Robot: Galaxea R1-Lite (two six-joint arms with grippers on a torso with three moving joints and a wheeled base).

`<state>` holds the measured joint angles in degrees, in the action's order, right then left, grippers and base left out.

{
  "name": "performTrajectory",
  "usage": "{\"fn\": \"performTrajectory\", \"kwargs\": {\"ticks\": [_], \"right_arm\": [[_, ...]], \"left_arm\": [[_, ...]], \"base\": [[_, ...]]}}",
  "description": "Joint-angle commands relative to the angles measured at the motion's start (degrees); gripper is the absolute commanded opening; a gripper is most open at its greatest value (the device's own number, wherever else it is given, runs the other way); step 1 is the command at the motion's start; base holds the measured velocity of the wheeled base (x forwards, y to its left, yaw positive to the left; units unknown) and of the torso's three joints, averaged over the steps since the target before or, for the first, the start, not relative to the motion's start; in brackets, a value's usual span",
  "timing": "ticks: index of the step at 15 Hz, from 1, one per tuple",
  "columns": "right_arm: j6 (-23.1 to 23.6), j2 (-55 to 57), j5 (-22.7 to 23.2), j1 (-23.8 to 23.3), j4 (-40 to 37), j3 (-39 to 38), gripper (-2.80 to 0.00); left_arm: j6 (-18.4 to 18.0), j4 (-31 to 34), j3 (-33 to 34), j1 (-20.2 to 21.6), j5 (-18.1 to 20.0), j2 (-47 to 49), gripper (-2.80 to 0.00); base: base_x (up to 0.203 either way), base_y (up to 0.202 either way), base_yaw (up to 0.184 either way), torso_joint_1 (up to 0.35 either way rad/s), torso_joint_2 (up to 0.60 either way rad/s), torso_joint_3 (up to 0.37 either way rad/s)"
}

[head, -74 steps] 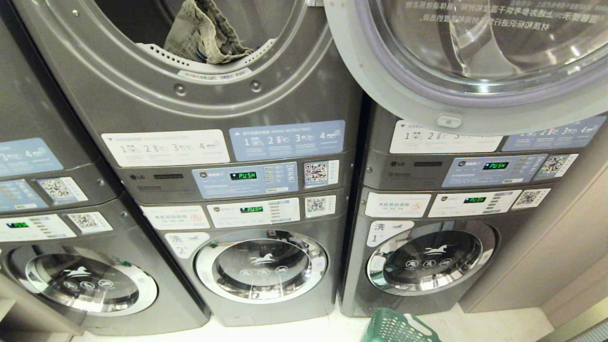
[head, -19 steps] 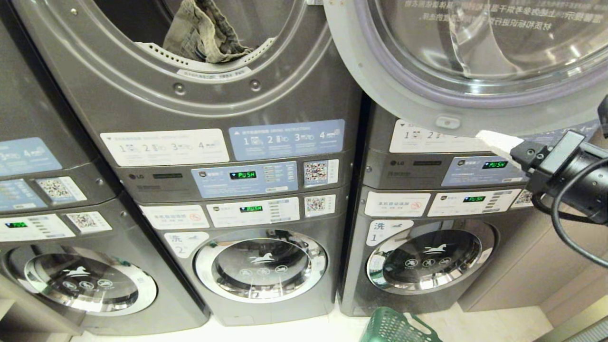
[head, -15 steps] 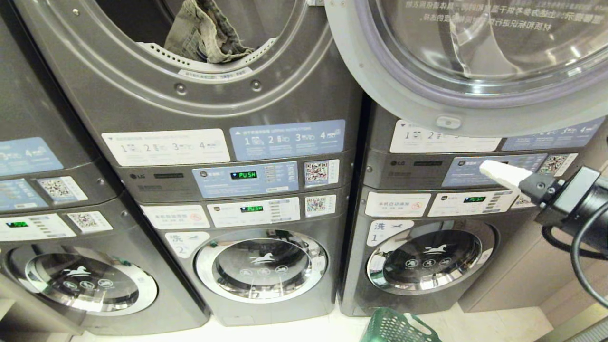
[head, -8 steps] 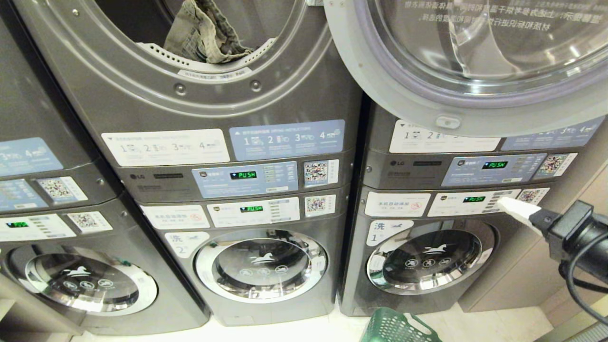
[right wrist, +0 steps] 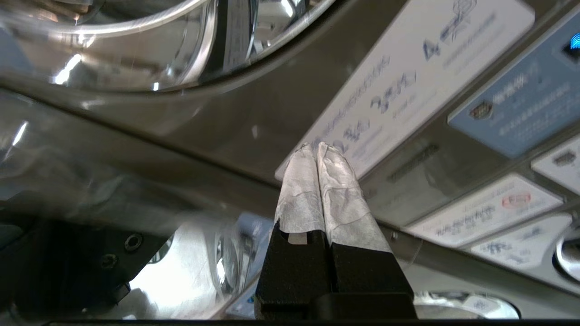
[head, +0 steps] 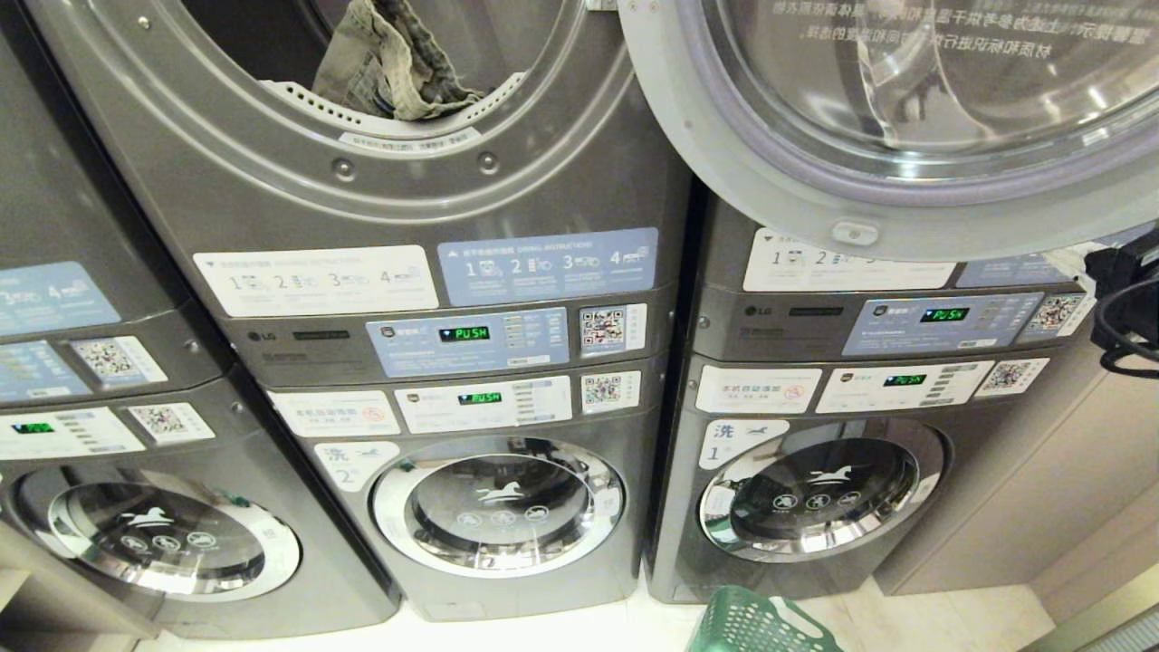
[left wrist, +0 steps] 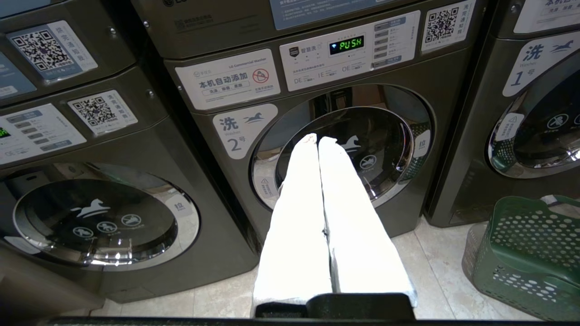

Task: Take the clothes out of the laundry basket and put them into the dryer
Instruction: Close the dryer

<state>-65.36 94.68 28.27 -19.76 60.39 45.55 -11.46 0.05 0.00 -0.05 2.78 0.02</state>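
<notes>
Clothes (head: 391, 63) sit up in the open drum of the dryer (head: 362, 181), well away to the left of the right end effector (right wrist: 316, 147) and a bit above it. That right end effector has its two white-wrapped fingers pressed together, nothing between them, tips pointing at the grey front of the neighbouring stack just under the swung-open door (head: 896, 136). In the head view only a bit of it shows at the right edge, black body and cable, right beside the door's lower rim and the instruction labels. Moving outward: the door's glass and chrome rim hang directly above the fingertips, white label strips next to them, a blue control panel farther along.

Down low, the left end effector (left wrist: 318, 140) is parked, fingers pressed together too, empty, aimed at the round door of the washer (left wrist: 340, 149) marked 2. Off to its side on the tiled floor (left wrist: 430, 253) stands the green basket (left wrist: 530, 253), in front of the washer marked 1; what shows of its inside looks empty.
</notes>
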Motion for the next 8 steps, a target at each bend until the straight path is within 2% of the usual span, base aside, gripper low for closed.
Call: {"fn": "performTrajectory", "kwargs": {"ticks": [1,4,8], "right_arm": [[-0.5,4.5,0.8,-1.5,0.3,3.6,-2.80],[-0.6,4.6,3.5,-1.4,0.9,5.2,-2.80],[-2.8,1.7,10.2,-1.0,9.4,4.0,-2.80]], "left_arm": [[-0.1,0.0,0.0,0.0,0.0,0.0,-2.80],[-0.1,0.0,0.0,0.0,0.0,0.0,-2.80],[-0.1,0.0,0.0,0.0,0.0,0.0,-2.80]], "base": [[0.000,0.000,0.000,0.000,0.00,0.000],[0.000,0.000,0.000,0.000,0.00,0.000],[0.000,0.000,0.000,0.000,0.00,0.000]]}}
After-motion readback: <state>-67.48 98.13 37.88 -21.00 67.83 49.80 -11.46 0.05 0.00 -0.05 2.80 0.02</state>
